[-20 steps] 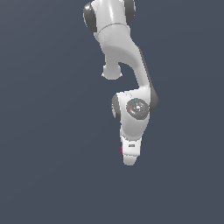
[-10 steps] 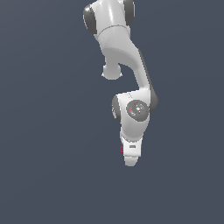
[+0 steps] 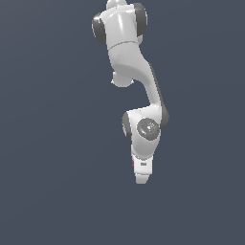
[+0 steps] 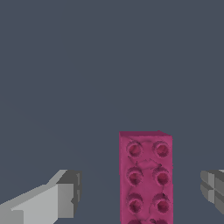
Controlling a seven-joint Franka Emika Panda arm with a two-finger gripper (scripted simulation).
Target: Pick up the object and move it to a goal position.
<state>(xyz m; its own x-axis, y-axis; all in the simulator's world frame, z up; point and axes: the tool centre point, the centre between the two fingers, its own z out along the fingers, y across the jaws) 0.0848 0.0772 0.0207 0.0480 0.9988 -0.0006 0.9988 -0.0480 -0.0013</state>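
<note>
Wrist view: the brick (image 4: pixel 145 177), magenta-red with two rows of studs facing the camera, lies between the two fingers (image 4: pixel 61 194) of the gripper (image 4: pixel 140 192), nearer the far finger at the frame edge than the pale one. Neither finger touches it; clear grey floor shows on both sides, so the claw stands apart and grips nothing. Exterior view: the arm (image 3: pixel 136 86) hangs down over plain dark ground, with the gripper (image 3: pixel 142 178) at its lowest point and only a sliver of the brick (image 3: pixel 133 164) showing red at the hand's edge on the exterior view's left. Set against the frames from a second and half a second back, the arm's pose looks almost the same; the hand appears to sit a touch lower, and the red sliver remains in the same place beside it. Judgement: the descent is at or near its end, the fingers straddle the brick, and the pick has not yet started. Closing the fingers looks like the step in hand; the off-centre placement may nudge the brick sideways as the fingers meet it. No goal marker shows in either view. No brand, label or writing can be read anywhere; the round mark on the wrist joint is too small to make out.
</note>
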